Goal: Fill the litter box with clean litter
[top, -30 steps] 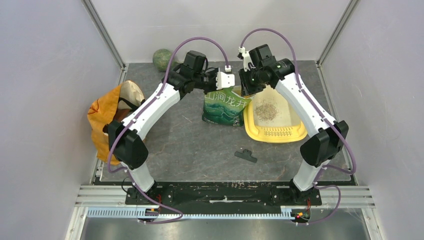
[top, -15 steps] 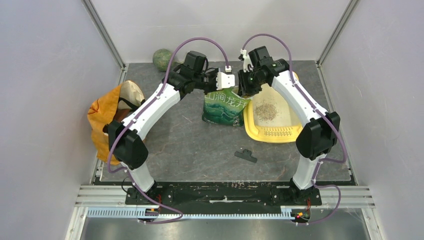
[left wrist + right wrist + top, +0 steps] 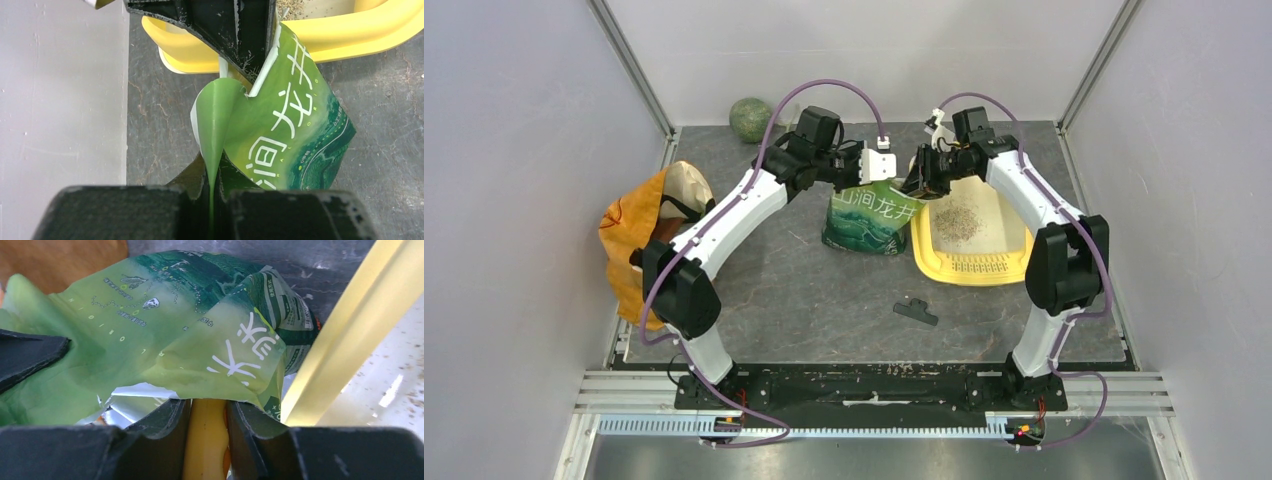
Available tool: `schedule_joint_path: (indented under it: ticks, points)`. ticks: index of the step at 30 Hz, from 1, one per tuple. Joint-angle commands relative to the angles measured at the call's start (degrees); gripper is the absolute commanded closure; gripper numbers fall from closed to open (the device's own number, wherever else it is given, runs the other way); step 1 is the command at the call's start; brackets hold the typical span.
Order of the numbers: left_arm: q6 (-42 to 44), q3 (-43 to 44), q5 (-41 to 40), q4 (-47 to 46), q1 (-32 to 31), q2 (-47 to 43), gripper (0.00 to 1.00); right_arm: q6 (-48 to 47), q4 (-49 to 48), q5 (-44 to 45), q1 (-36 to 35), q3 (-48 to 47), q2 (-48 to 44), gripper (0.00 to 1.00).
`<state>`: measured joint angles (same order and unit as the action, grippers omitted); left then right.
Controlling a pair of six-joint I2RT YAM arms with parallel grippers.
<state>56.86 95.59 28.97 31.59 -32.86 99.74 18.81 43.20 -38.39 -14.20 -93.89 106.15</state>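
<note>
1. Top view: the left hand is clenched on the top edge of the green printed foil pouch, which stands on the counter touching the left side of the big yellow rectangular plastic litter box. The right hand is down at the pouch mouth. There's only a small speckled pile of grey-beige clean litter in the pale basin, so I'd say the box is nowhere near full.
2. Left wrist: the left hand pinches a folded flap of the pouch tight between its fingers. The litter box is just behind it, and the black right hand hangs right over the opening.
3. Right wrist: the right hand is grasping a yellow-orange plastic handle, which looks like a scoop's. It points into the silvery mouth of the pouch. The litter box rim runs along the right, with a few specks of clean litter in the basin.
4. My guess is this is the scooping step. Next up would be lifting the scoop out level, swinging it right over the rim and tipping it onto the pile, while the left hand keeps the pouch from flopping over.
5. The dark grey stone-look counter also carries a crumpled orange-yellow bag on the left, a round green ball at the back and a small black part near the front. Pale panel walls box it all in.
</note>
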Motion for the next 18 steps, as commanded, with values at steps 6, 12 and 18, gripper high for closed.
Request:
schedule_joint_path:
  ticks: [6, 12, 18]
  points:
    - [1.08, 2.24, 2.32, -4.79, 0.43, -2.66, 0.98, 19.35, -20.09, -16.64, 3.45, 8.31, -3.87, 1.00]
    - [1.09, 2.66, 2.46, -4.78, 0.43, -2.25, 0.98, 28.26, -30.33, -20.59, 5.61, 13.01, -6.74, 1.00]
    - [0.99, 3.49, 2.52, -4.79, 0.43, -1.75, 0.98, 35.20, -36.63, -22.91, 9.36, 17.58, -10.00, 1.00]
